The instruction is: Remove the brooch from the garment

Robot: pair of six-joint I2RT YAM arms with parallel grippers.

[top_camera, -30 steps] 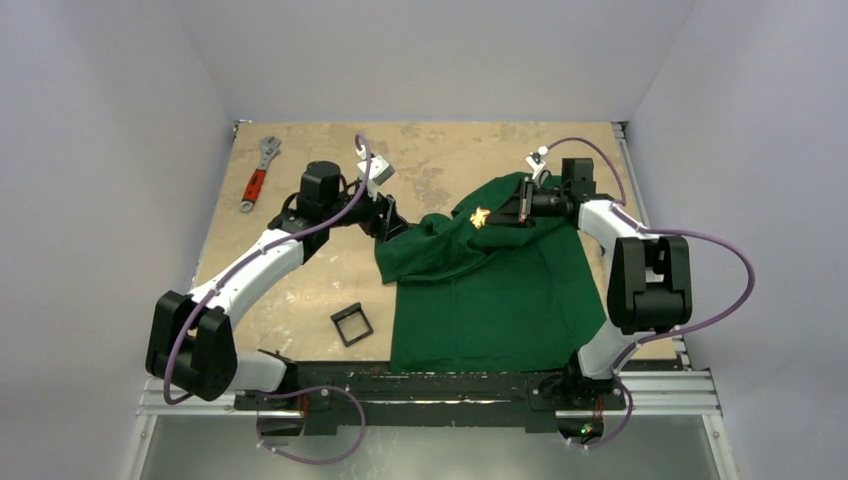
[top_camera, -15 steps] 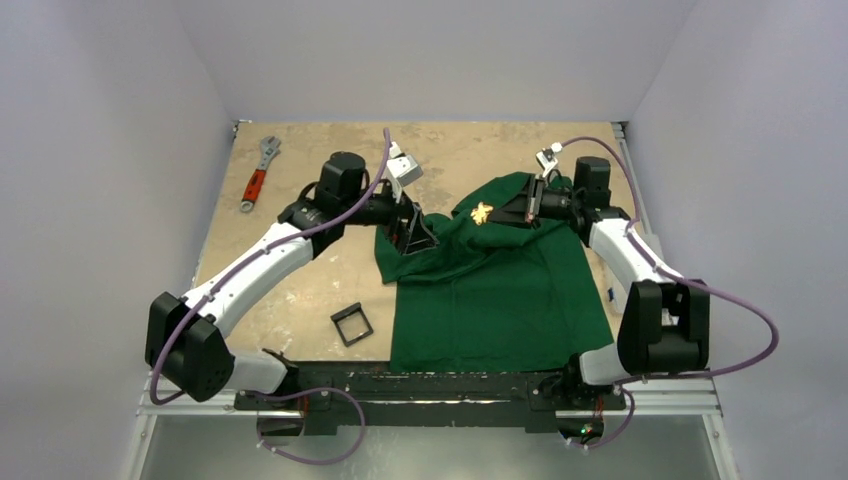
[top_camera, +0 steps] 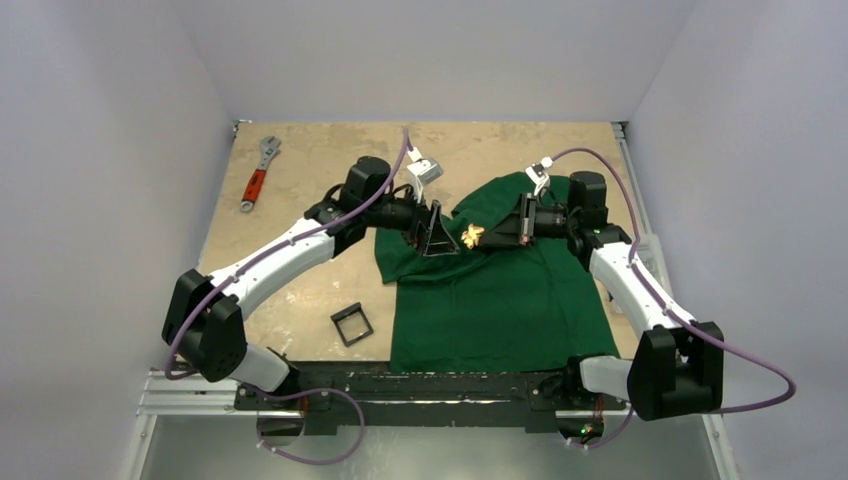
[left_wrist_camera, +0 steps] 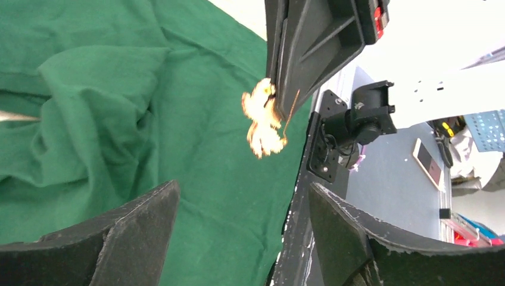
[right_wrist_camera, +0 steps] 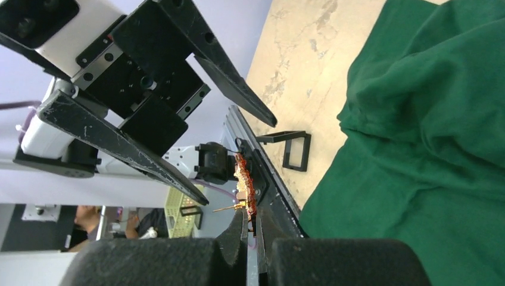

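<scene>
The dark green T-shirt [top_camera: 490, 295] lies rumpled on the right half of the table; it also shows in the left wrist view [left_wrist_camera: 119, 107] and the right wrist view [right_wrist_camera: 429, 149]. My right gripper [top_camera: 497, 233] is shut on the tiny orange-red brooch [top_camera: 472, 236] and holds it in the air well above the cloth. The brooch [right_wrist_camera: 244, 185] stands out of the right gripper [right_wrist_camera: 251, 219], its pin sticking out sideways. My left gripper [top_camera: 441, 240] is open and empty, facing the brooch [left_wrist_camera: 262, 122] from the left. In the left wrist view the left gripper [left_wrist_camera: 241, 229] is open.
A red-handled wrench [top_camera: 256, 178] lies at the far left of the table. A small black square frame [top_camera: 351, 325] lies on the bare table left of the shirt, also in the right wrist view [right_wrist_camera: 295, 150]. The table's front rail [top_camera: 430, 378] runs below the shirt.
My left gripper has moved right, over the shirt's left edge, up to the brooch. My right gripper has carried the brooch up and a little nearer, and its elbow has swung towards the front.
</scene>
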